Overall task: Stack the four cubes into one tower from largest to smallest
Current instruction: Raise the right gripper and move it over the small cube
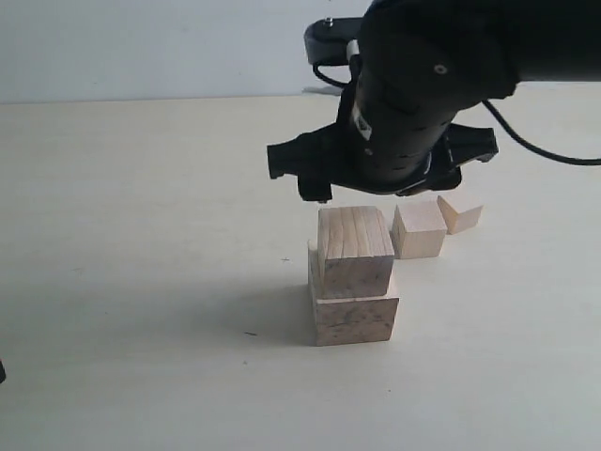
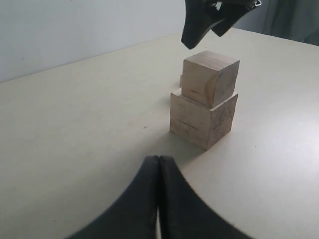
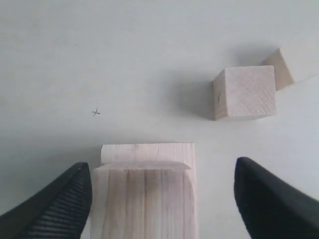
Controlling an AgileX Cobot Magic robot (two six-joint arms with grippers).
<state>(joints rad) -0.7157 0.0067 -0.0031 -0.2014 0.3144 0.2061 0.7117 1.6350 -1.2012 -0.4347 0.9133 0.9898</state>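
Two up, two to go: the largest cube (image 1: 352,318) sat on the table (image 1: 141,282) with the second cube (image 1: 355,249) squarely on top, a half-built tower stepped in outline. The right gripper (image 1: 371,188) hung directly over it, jaws spread wide and holding nothing. In the right wrist view they stood on either side of the second cube, clear of its faces. The left gripper (image 2: 158,194) was pinched shut on nothing and raised well above the table, well apart from the stack and merely facing it. Everything hinged on the third cube (image 1: 418,230). In the exterior view it stood on the table to the right of the stack and a little farther back, near it but not touching. The smallest cube (image 1: 460,214) was just beside its far right corner. That put both remaining blocks on the right arm's side, so the right gripper looked much the nearer candidate – a short sideways shift and a drop, by the look of it. A cube offers no long axis, but the third cube's faces lay roughly square to the open jaws, so little wrist turn seemed needed. The one worry was the smallest cube crowding that corner, where a wide jaw might nudge it.
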